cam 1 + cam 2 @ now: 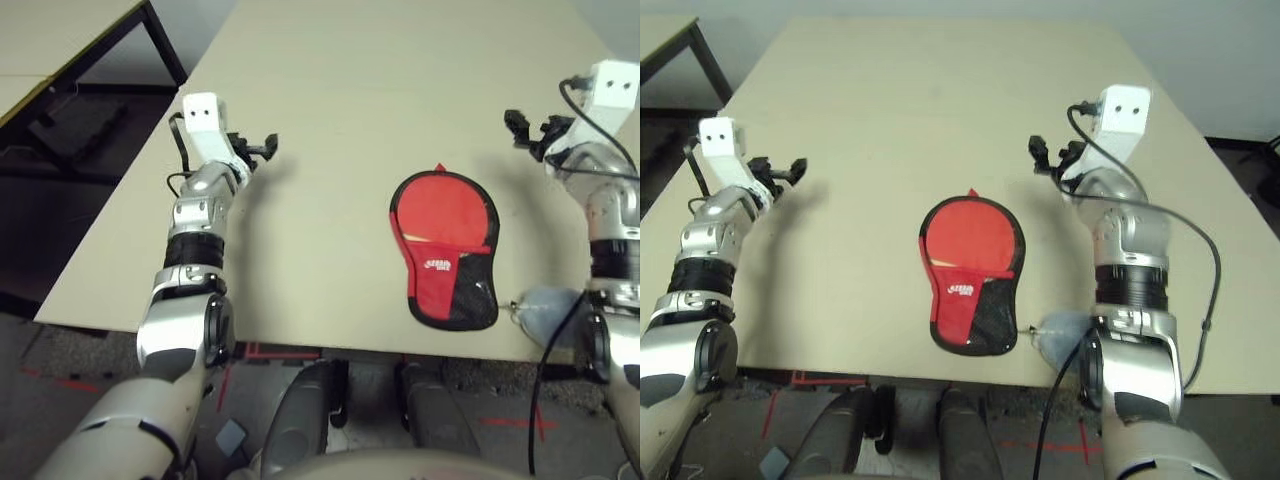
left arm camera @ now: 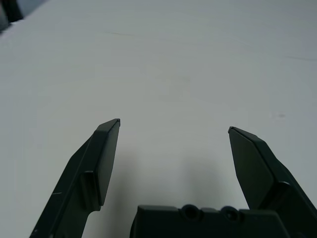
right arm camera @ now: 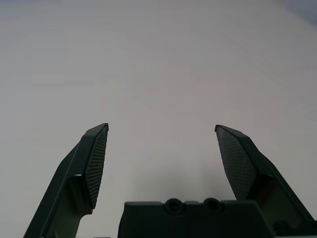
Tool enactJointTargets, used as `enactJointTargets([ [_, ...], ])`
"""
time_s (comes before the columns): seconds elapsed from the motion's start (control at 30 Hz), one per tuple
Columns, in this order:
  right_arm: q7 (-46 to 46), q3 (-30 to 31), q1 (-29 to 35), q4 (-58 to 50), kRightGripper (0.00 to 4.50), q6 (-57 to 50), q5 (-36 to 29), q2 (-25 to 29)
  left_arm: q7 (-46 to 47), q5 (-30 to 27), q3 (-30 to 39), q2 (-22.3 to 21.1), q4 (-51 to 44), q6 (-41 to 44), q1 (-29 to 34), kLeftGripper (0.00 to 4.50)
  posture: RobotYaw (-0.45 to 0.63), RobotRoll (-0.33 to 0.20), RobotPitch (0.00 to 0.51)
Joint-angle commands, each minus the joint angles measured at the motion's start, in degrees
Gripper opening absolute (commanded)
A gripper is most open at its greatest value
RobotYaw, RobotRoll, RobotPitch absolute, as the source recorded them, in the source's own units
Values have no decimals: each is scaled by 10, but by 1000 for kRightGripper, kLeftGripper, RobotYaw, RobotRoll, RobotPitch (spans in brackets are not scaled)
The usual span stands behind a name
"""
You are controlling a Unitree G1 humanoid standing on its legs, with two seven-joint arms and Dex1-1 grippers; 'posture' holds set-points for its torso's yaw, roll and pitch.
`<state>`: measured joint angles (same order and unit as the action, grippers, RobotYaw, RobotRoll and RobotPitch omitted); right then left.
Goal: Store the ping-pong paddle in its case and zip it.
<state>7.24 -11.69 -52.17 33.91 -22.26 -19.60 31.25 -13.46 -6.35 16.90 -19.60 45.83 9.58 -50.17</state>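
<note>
The red case (image 1: 445, 250) lies flat on the table (image 1: 330, 90), right of centre near the front edge, its black mesh pocket and white logo toward me. A thin pale strip shows just above the pocket; I cannot tell whether it is the ping-pong paddle's handle, but the paddle's round red face shows above the pocket. My left gripper (image 1: 262, 147) hovers open over bare tabletop well to the left of the case. To the case's far right, my right gripper (image 1: 1040, 155) is also open and apart from it. Both wrist views show open jaws (image 2: 173, 126) (image 3: 162, 127) holding nothing.
A small whitish-blue soft lump (image 1: 545, 305) sits at the table's front edge beside my right forearm. A black cable (image 1: 1200, 250) loops off my right arm. Another table (image 1: 60, 40) stands beyond a gap at the far left.
</note>
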Motion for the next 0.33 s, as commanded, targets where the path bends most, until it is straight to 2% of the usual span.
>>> enactJointTargets([
  [0.03,22,16,-22,73,4440,43,42,1,28,-3,8,-6,24,-27,24,4500,35,0,172],
  [0.17,36,3,-41,138,4440,83,58,1,48,-9,9,-7,24,-43,40,4500,45,0,175],
  [0.33,44,-6,-45,165,4440,101,62,0,62,-10,6,-7,30,-52,43,4500,50,0,165],
])
